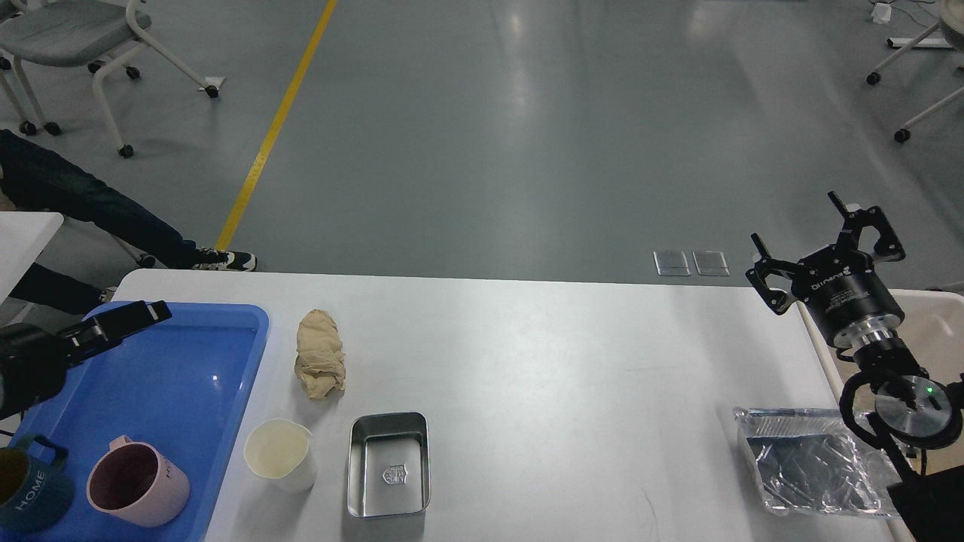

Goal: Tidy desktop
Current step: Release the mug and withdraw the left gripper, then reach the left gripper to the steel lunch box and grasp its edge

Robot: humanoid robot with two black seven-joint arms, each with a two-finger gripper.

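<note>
The white desktop [542,354] holds a crumpled beige wad [320,354], a cream cup [280,454], an empty steel box [388,464] and a foil tray [813,459]. My left gripper [151,312] reaches in from the left edge and hangs over the far left part of the blue tray [188,361]; it is seen side-on and dark, so its fingers cannot be told apart. My right gripper [794,220] is raised above the desktop's far right corner, open and empty.
In the blue tray's near end stand a pink mug [137,483] and a dark blue mug [26,489] marked HOME. A beige bin [934,324] sits beyond the desktop's right edge. A person's legs [90,203] and chairs are on the floor at the left.
</note>
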